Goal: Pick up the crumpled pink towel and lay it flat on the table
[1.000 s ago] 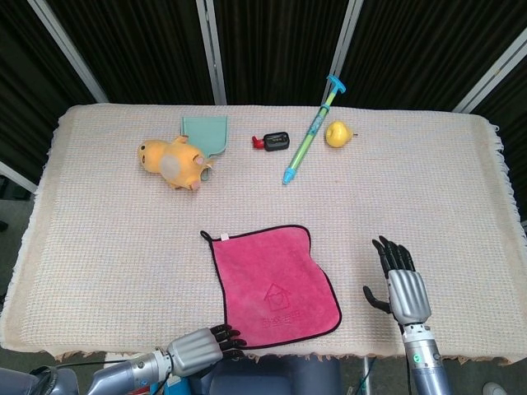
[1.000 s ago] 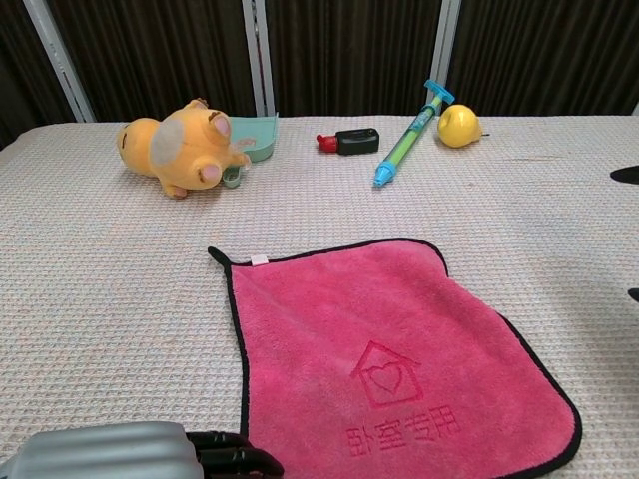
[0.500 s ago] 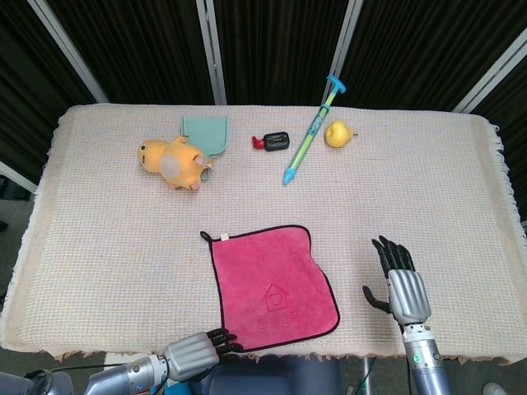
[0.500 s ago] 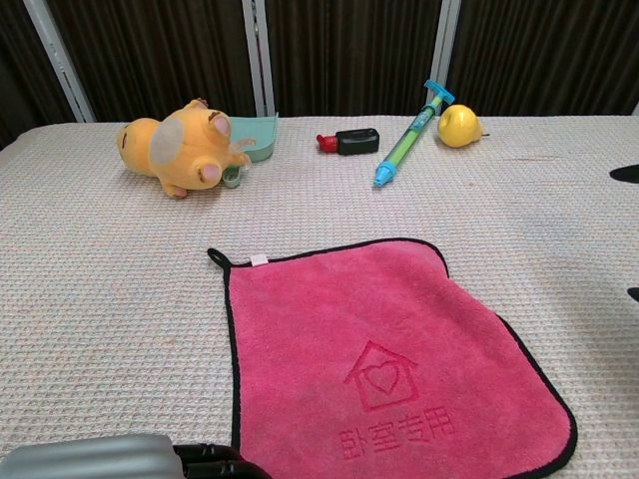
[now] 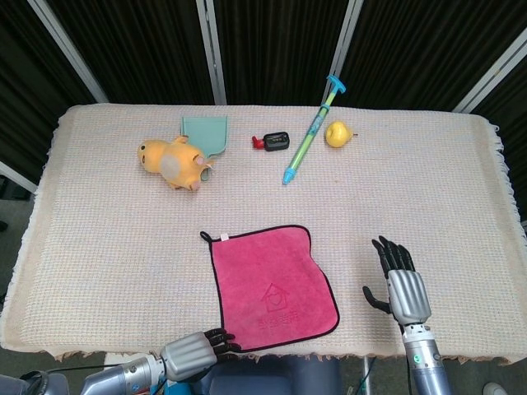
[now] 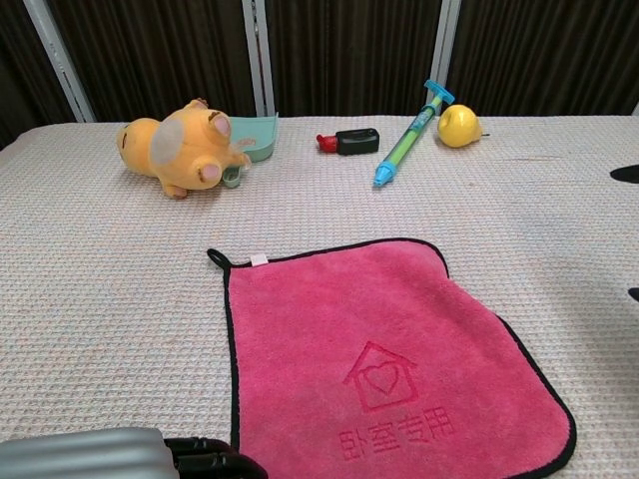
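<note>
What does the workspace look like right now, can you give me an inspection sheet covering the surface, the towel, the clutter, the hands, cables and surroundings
Surface: table under a beige woven cloth with fringed edges.
Job's things: pink towel lies spread flat near the front edge, black trim, house logo facing up, hanging loop at its far left corner.
Clutter: yellow plush toy beside a teal scoop; small black and red device; blue-green syringe toy; yellow pear, all along the far side.
Hands: left hand at the towel's front left corner, contact unclear; right hand open, right of the towel, apart from it.
Cables: a few seen by the arms, at the front edge.
Surroundings: dark curtain with metal poles behind.
</note>
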